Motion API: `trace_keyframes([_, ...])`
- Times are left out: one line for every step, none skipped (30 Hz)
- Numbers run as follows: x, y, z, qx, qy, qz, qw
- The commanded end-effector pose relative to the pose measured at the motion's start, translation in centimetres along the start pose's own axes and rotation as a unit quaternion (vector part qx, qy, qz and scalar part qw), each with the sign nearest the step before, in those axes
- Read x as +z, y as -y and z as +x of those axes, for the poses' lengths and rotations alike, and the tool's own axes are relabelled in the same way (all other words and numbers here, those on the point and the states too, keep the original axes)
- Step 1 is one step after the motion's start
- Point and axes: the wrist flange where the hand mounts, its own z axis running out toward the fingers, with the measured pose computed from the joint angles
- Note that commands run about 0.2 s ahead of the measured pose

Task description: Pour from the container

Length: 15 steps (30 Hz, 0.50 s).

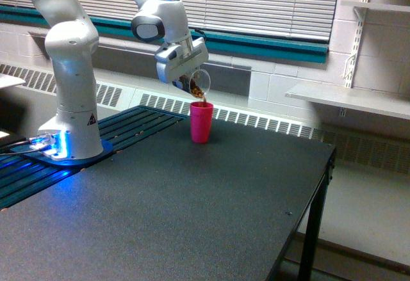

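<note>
Clear cup (198,84) tipped right over the pink cup (201,121), pinched in the gripper (189,80)! Brown bits sit at its lip; the pour looks underway, plenty left inside.

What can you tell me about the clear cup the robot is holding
The clear cup is small and see-through, plastic or glass by its look, with brown bits inside. The gripper holds it, tipped steeply, mouth down toward the pink cup just below. A thin brown stream appears to fall from its lip into that cup.
</note>
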Motion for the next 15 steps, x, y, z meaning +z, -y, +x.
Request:
trace_keyframes([0.24,0.07,-0.04,-0.031,0.004,0.001,0.9995])
trace_keyframes([0.28,0.11,-0.02,-0.031,0.004,0.0,0.9995])
trace_keyframes([0.32,0.14,-0.05,-0.032,0.004,-0.001,0.9995])
trace_keyframes([0.35,0.17,-0.09,-0.032,0.005,-0.001,0.9995])
trace_keyframes([0.36,0.22,-0.13,-0.033,0.005,0.0,0.9995])
trace_keyframes([0.38,0.26,-0.19,-0.033,0.006,0.0,0.9994])
trace_keyframes([0.41,0.28,-0.25,-0.033,0.008,-0.001,0.9994])
trace_keyframes([0.43,0.3,-0.28,-0.033,0.009,-0.002,0.9994])
trace_keyframes([0.47,0.31,-0.3,-0.033,0.01,-0.002,0.9994])
trace_keyframes([0.5,0.32,-0.26,-0.033,0.01,-0.002,0.9994])
trace_keyframes([0.56,0.32,-0.21,-0.032,0.011,-0.002,0.9994])
trace_keyframes([0.59,0.3,-0.21,-0.031,0.011,-0.003,0.9994])
trace_keyframes([0.64,0.29,-0.17,-0.031,0.011,-0.003,0.9995])
trace_keyframes([0.68,0.31,-0.1,-0.03,0.01,-0.003,0.9995])
trace_keyframes([0.7,0.33,-0.05,-0.029,0.01,-0.003,0.9995])
